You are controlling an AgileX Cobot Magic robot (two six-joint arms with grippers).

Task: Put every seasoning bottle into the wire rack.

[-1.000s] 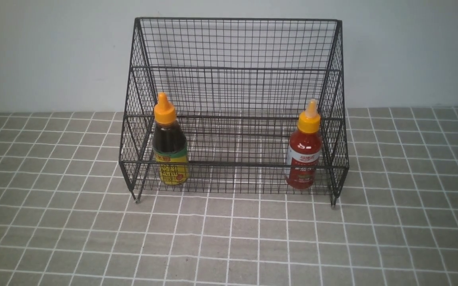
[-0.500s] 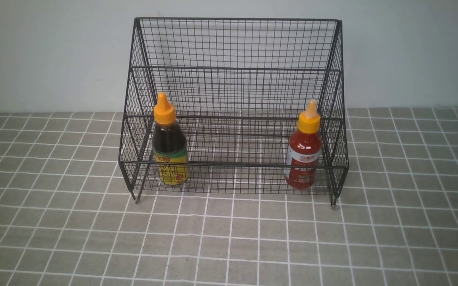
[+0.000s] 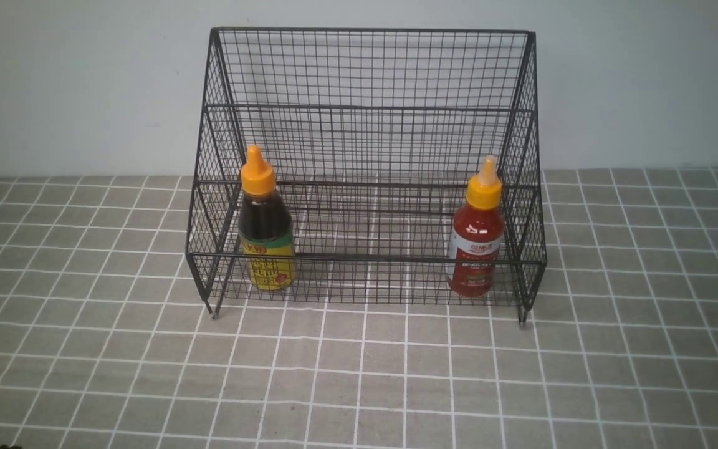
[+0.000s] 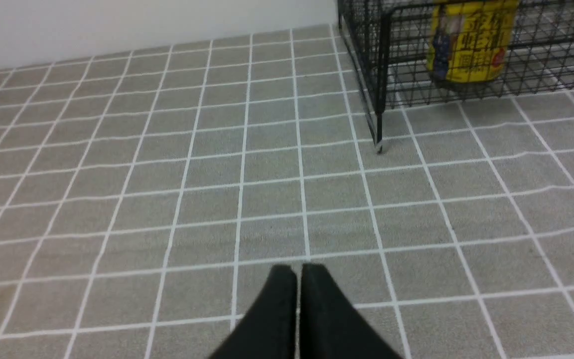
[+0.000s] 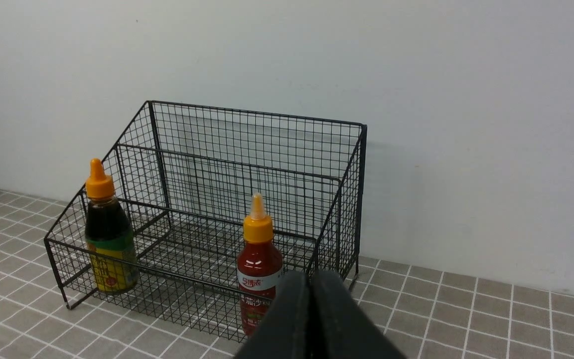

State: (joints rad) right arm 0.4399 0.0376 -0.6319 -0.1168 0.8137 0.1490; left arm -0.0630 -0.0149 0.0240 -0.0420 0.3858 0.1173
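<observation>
Biggest thing first: the grey tablecloth [image 3: 359,374] with its white grid covers the whole work surface, pale wall behind. On it, centre back, sits the wire rack [image 3: 368,68], black mesh, tall back, stepped tiers, short feet planted flat. Both seasoning bottles are inside its lowest front tier, upright: the dark-brown bottle [image 3: 265,224] with yellow-green label at my left end, close to the left side wall, and the red bottle [image 3: 476,240] at my right end, close to the right side wall, well apart from each other. Orange caps poke above the front rail. I read the task as done, so the step in hand is just parking the arms without disturbing anything. The left gripper [image 4: 298,271] shows in its wrist view with its black fingers pressed together, nothing between them, low over bare cloth, well short of the rack's front left foot. The right gripper [image 5: 311,279] is likewise clamped together on nothing, set back from the rack with the red bottle ahead of it. Only a tip of the left gripper shows in the front view, at the bottom left edge. To do this well I'd keep both arms out on the near side, move away from the rack rather than across it, and avoid brushing the front rail, since a nudge to that light mesh could tip the narrow red bottle.
</observation>
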